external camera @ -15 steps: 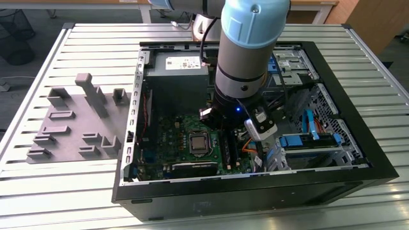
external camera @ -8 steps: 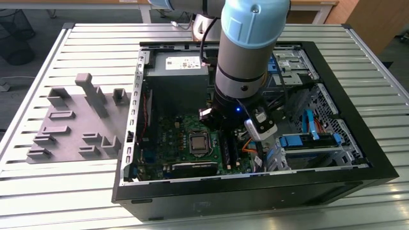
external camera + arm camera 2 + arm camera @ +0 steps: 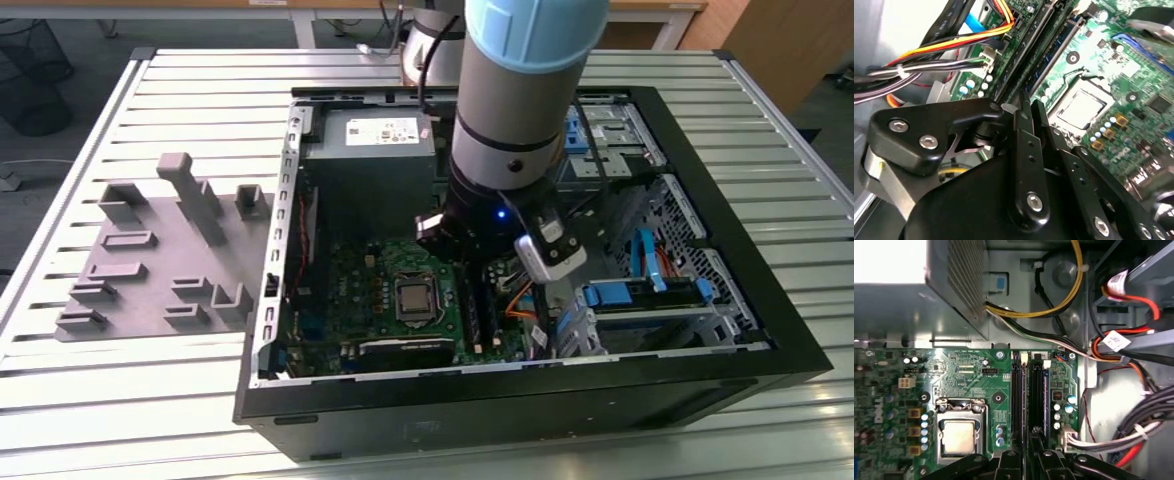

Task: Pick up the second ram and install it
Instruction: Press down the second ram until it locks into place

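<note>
While the arm (image 3: pixel 514 120) stands nearly upright inside the open computer case (image 3: pixel 787 330), you've got the gripper (image 3: pixel 1031 432) low over the motherboard (image 3: pixel 969 375), at the bottom centre of the first wrist view, and that's the only sensible way in: the power supply (image 3: pixel 367 160) crowds one side and the bundle of red, orange and black cables (image 3: pixel 1114 345) crowds the other, so a straight drop between them keeps you off both. Look at the second wrist view. The jaws are drawn almost together, with just a sliver of a gap, and the fingertips (image 3: pixel 1023 107) sit right at the near end of the long memory slots (image 3: pixel 1021 400). Running away from that gap toward the upper middle of the frame is a thin bluish-green board seen on edge, and I take that for the second ram (image 3: pixel 1054 57). It lies along the slot line beside the processor socket (image 3: pixel 959 435), with the claw nipped onto its edge. That's a judgement, mind you, because the contact itself is tucked behind the black linkage. Holding the stick by its thin faces makes sense, since that leaves the contact edge free to meet the slot. I can't tell from here whether it's fully seated or only resting in the slot. Off at the left of the exterior view, the grey parts fixture (image 3: pixel 147 250) sits on the slatted table (image 3: pixel 200 90), well apart from the case.
</note>
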`<state>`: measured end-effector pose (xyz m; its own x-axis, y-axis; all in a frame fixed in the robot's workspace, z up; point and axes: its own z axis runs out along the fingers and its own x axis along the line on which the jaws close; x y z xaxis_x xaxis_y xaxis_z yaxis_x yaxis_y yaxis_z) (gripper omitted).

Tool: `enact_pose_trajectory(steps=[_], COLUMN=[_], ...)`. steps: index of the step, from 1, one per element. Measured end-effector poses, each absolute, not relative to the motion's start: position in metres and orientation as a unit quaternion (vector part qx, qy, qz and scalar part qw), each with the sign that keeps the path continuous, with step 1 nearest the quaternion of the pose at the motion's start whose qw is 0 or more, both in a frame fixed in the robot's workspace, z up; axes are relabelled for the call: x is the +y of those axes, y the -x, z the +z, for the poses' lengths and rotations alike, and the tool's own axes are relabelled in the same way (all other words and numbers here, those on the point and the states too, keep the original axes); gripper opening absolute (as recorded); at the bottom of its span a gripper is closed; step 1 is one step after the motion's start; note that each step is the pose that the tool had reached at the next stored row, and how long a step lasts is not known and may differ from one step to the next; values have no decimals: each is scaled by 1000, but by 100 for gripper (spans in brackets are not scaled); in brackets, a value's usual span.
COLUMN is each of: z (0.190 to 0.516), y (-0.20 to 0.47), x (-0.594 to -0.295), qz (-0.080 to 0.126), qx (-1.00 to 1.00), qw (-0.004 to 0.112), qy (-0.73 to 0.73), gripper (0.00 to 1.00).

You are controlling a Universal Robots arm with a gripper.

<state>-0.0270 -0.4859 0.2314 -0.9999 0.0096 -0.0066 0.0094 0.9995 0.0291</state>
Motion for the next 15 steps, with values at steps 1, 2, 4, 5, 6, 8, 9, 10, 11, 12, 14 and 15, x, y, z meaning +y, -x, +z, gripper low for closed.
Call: enact_pose_trajectory(steps=[1,2,4,5,6,8,9,10,11,12,14,15], z=[233,233,233,234,234,234,234,234,232,231,228,226], y=[27,27,27,27,27,27,27,27,27,27,27,26], x=[-486,-486,-486,-486,-486,-486,-486,-486,-486,-486,-486,-486], qz=[15,15,15,15,15,15,15,15,15,15,15,15], qx=[1000,1000,1000,1000,1000,1000,1000,1000,1000,1000,1000,1000], qw=[3,3,3,3,3,3,3,3,3,3,3,3], qy=[-5,-5,-5,-5,-5,-5,-5,-5,-5,-5,-5,-5], gripper=[21,21,13,13,11,11,11,11,11,11,11,11])
